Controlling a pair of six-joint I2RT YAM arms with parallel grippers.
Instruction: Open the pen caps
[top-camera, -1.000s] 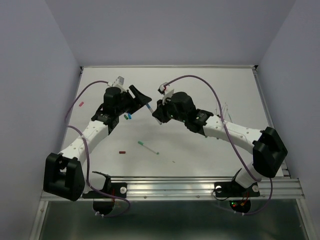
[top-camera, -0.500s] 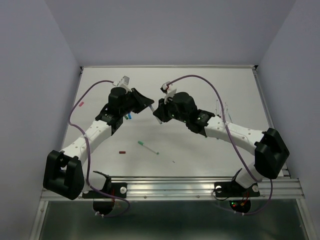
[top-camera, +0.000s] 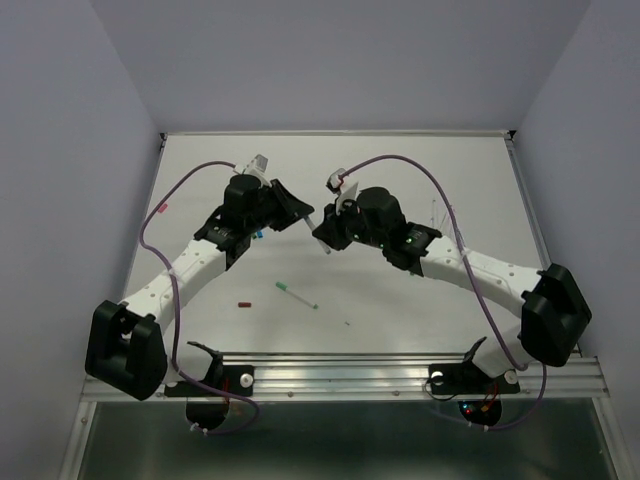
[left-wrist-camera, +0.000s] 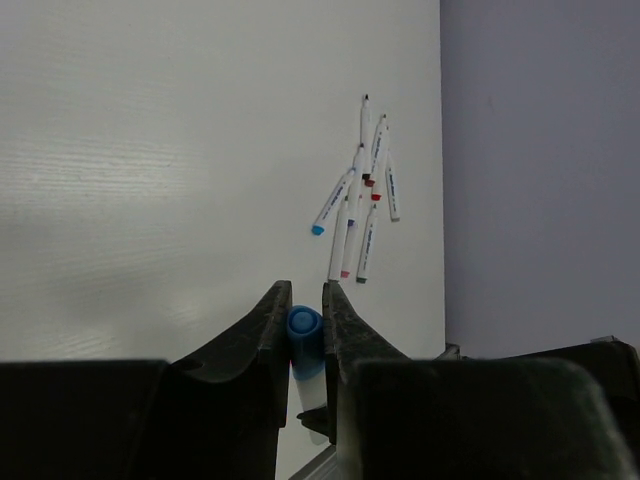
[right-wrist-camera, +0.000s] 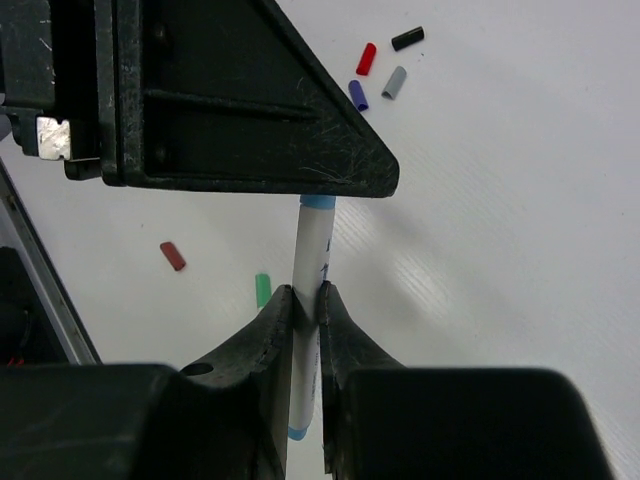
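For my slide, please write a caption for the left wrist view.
Left tool shut on a pen's blue cap; several pens lie clustered on the white table beyond.

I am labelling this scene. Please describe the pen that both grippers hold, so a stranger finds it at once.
Above the middle of the white table, the left gripper and the right gripper meet. Between them hangs a thin white pen barrel, pinched by the right one, its light blue plastic cap pinched by the left. All other pens lie flat on the table.
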